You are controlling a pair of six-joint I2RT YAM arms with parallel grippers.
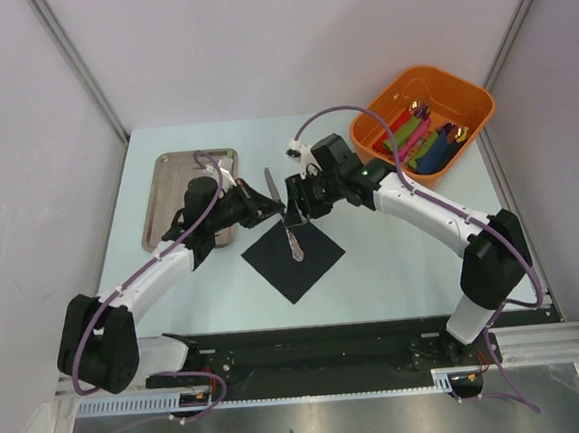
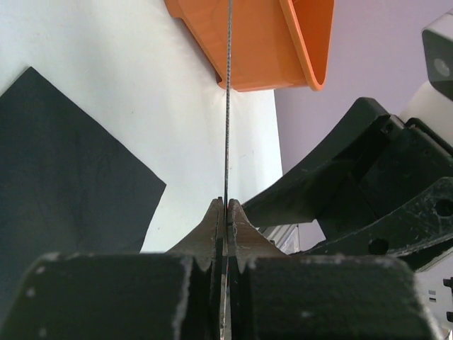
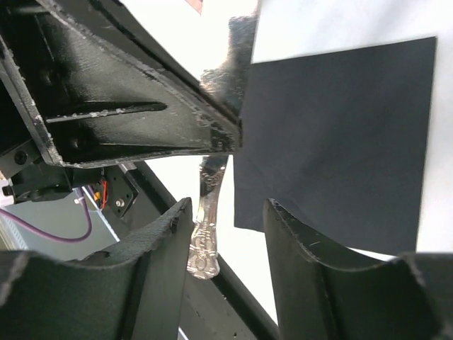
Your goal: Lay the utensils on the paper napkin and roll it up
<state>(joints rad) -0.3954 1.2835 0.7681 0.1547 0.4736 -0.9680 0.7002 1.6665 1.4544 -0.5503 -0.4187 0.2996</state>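
utensil (image 1: 293, 240) above the far corner of the paper napkin (image 1: 309, 267), handle pointing over it — left gripper (image 2: 225, 207) clamped on its middle, right gripper (image 3: 226, 212) part-open, empty, flanking the handle.

A, steel tray (image 1: 171, 181): flat on the pale table (image 1: 393, 258), just left of the left gripper (image 1: 261, 207) | B, orange bin (image 1: 456, 98): right of and beyond the right gripper (image 1: 297, 204), apart from it | C, rolled napkins (image 1: 420, 148): red, green, pink, blue, lying inside B, gold cutlery tips showing
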